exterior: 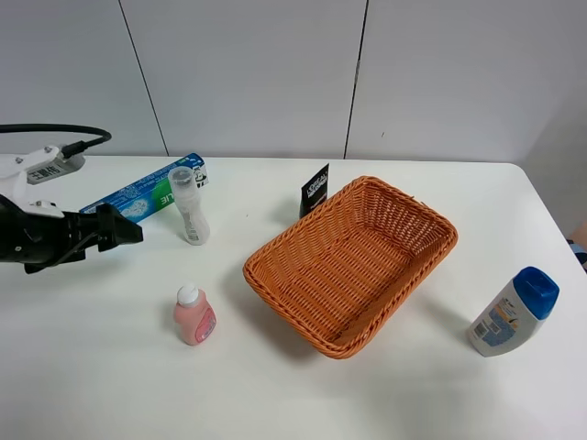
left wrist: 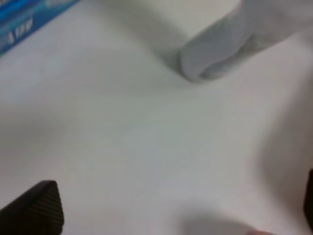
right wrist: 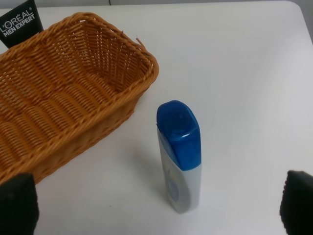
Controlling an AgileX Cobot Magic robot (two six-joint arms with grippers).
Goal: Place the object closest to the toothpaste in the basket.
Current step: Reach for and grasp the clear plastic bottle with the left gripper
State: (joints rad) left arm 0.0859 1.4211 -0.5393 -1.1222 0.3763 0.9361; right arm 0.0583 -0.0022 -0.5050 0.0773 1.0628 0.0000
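We found the toothpaste box (exterior: 145, 193) lying flat near the far edge of the bench, toward the far left corner. The small translucent bottle (exterior: 189, 205) stood upright just at the box's right end; we could not tell whether the two touched. The wicker basket (exterior: 431, 240) sat in the middle of the bench, turned at an angle to the edges, with nothing inside it. A black tube (exterior: 315, 190) stood by the basket's far-left side, close to the far edge. A pink bottle (exterior: 194, 316) stood toward the near edge, left of the basket and well apart from the toothpaste box. A white bottle with a blue cap (exterior: 514, 313) stood near the right edge, apart from the basket. The left gripper (exterior: 126, 229) hung low by the left edge, pointed toward the translucent bottle but short of it; in the left wrist view its dark fingers (left wrist: 36, 210) stood wide apart with only bare bench between them. The right gripper (right wrist: 157, 215) was out of the high view; its wrist view showed its jaws spread wide and holding nothing, above the blue-capped bottle.
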